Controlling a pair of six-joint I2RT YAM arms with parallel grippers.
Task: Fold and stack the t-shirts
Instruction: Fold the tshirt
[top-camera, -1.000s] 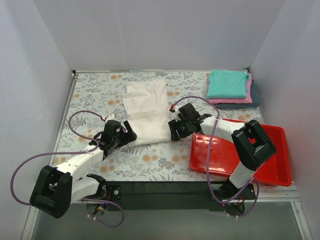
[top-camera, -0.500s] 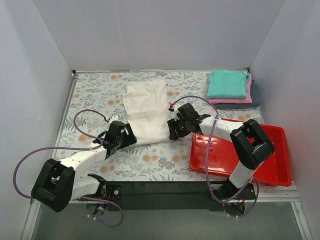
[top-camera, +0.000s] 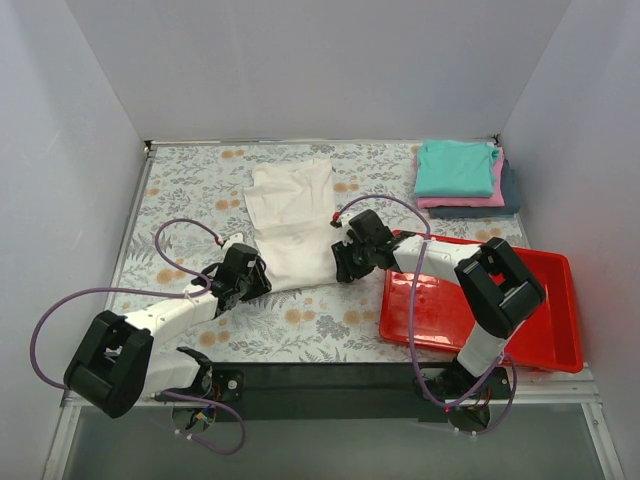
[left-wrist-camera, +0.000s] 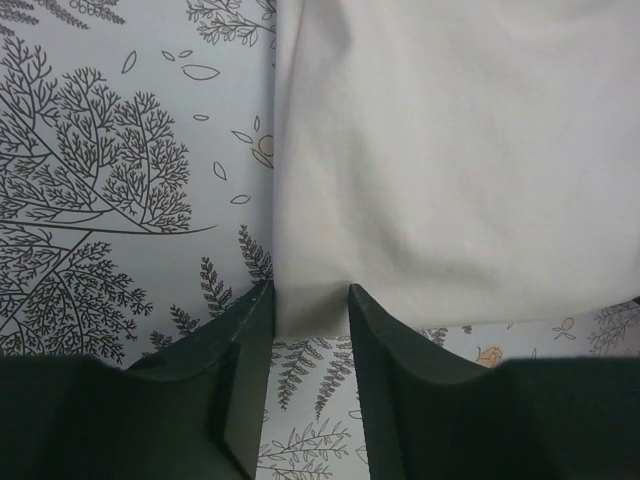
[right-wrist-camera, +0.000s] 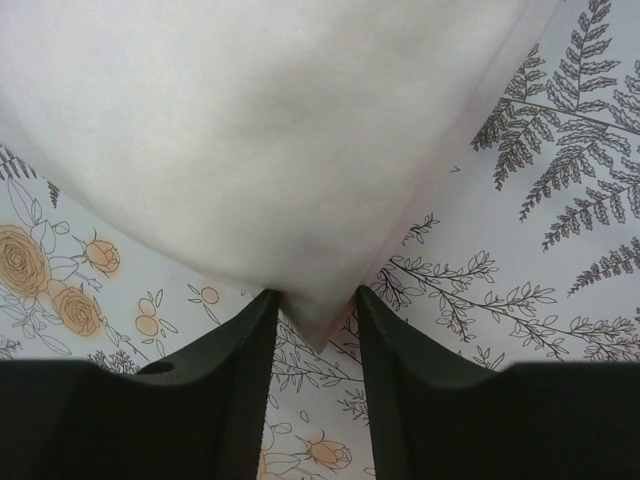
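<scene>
A white t-shirt (top-camera: 290, 225) lies lengthwise on the floral table cloth, its near hem towards the arms. My left gripper (top-camera: 250, 272) is at the hem's left corner. In the left wrist view that corner of the white t-shirt (left-wrist-camera: 450, 150) sits between the tips of the left gripper (left-wrist-camera: 310, 300), whose jaws stand narrowly apart. My right gripper (top-camera: 343, 262) is at the hem's right corner. The pointed corner of the white t-shirt (right-wrist-camera: 250, 130) pokes between the tips of the right gripper (right-wrist-camera: 317, 300), also narrowly open. Folded teal (top-camera: 455, 165), pink (top-camera: 470, 200) and dark blue-grey (top-camera: 505, 200) t-shirts are stacked at the back right.
A red plastic tray (top-camera: 540, 330) lies at the front right, under the right arm. White walls close in the table on the left, back and right. Purple cables loop off both arms.
Both grippers have moved inward onto the near corners of the white t-shirt, and their jaws have narrowed around the cloth.
</scene>
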